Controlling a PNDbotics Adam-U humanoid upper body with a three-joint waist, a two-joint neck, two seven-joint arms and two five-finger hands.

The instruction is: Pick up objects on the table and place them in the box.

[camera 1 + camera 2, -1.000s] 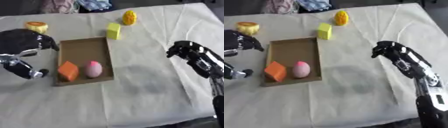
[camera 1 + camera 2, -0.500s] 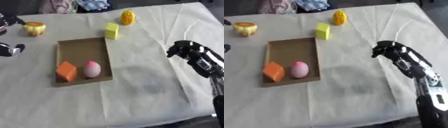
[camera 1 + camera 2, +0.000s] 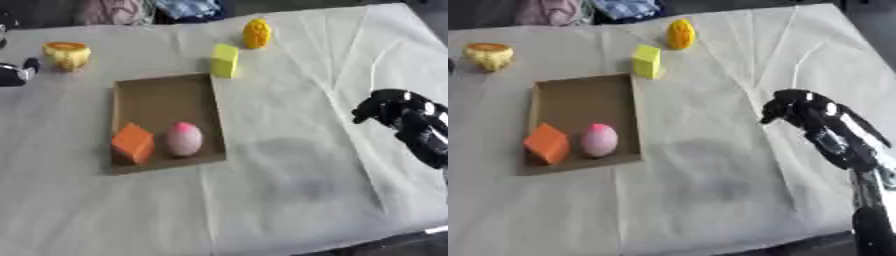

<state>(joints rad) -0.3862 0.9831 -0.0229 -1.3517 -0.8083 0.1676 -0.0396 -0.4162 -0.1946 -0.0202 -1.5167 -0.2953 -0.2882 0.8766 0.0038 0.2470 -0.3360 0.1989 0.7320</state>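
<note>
Cloth [image 3: 289, 200] covers the table to its near and right edges. Toward the left sits the box [image 3: 162, 97], holding an orange block [image 3: 132, 143] and a pink egg [image 3: 184, 139] at its near end; its far half is bare. Just beyond the box's far right corner stands a yellow block [image 3: 224, 60], with a yellow fruit [image 3: 255, 33] farther back and an orange-topped yellow piece [image 3: 67, 54] at far left. The right hand [image 3: 794, 106] hovers, fingers curled and holding nothing, over bare cloth well right of the box. Only a sliver of the left hand [image 3: 16, 74] shows at the left edge; whether it is open or curled I cannot tell.

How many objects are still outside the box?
3. A yellow block by the box's far right corner, a yellow-orange fruit beyond it, and an orange-topped object far left.
</note>
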